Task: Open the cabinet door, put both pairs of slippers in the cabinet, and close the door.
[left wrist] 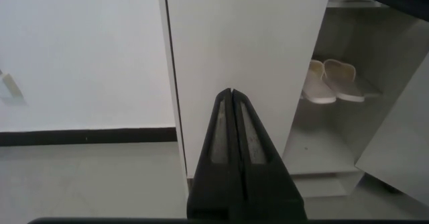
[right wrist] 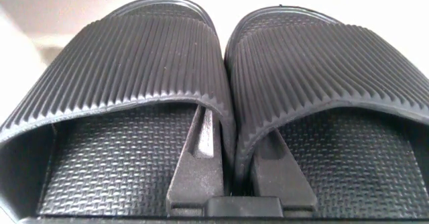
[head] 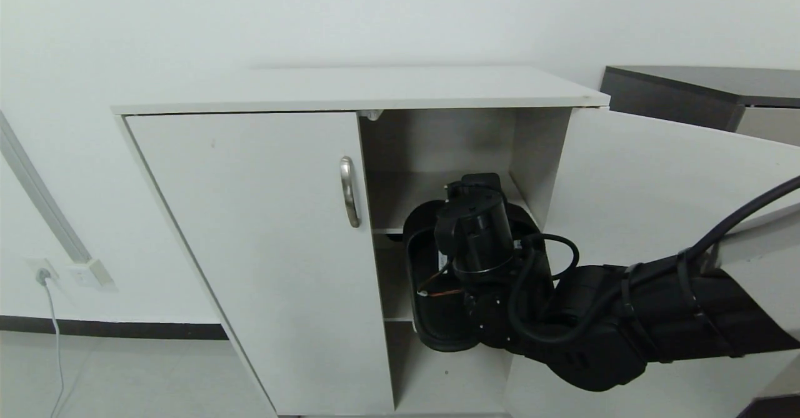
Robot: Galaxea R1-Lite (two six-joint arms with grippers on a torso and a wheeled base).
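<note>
The white cabinet [head: 362, 90] stands with its right door [head: 650, 180] swung open and its left door [head: 250, 237] closed. My right arm reaches into the opening. A pair of black ribbed slippers [right wrist: 221, 76] hangs side by side from my right gripper [right wrist: 234, 160], which is shut on their adjoining inner walls, one finger [right wrist: 201, 157] inside each. The black slippers [head: 431, 293] hang at the cabinet front, in front of the upper shelf's edge. A pair of white slippers [left wrist: 333, 80] lies on a lower shelf inside. My left gripper [left wrist: 231, 96] is shut and holds nothing, in front of the closed left door.
The closed left door carries a metal handle [head: 350, 191]. A wall socket with a cable [head: 42, 275] is low on the wall to the left. A dark grey unit [head: 700, 96] stands behind the open door on the right. Bare floor [head: 125, 374] lies left of the cabinet.
</note>
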